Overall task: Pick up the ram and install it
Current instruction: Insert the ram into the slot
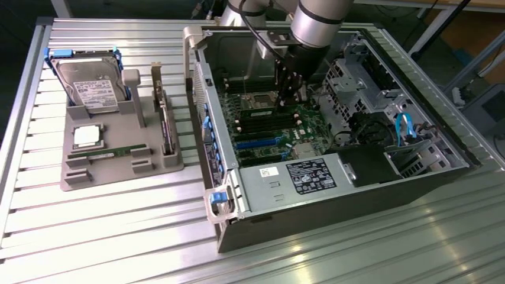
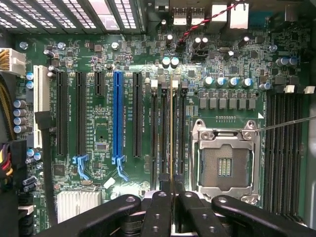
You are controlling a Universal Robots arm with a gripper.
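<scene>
Alignment matters most: my end effector pinches the thin circuit-board ram stick edge-on among the black memory slots; I'd keep it square and press down evenly.

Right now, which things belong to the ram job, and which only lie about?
Job: thin green ram stick, clamped in the black end effector; black memory slots under it.
Lying about: silver hard drive, square silver processor chip, second green ram stick, upright green card, on the grey tray.
</scene>
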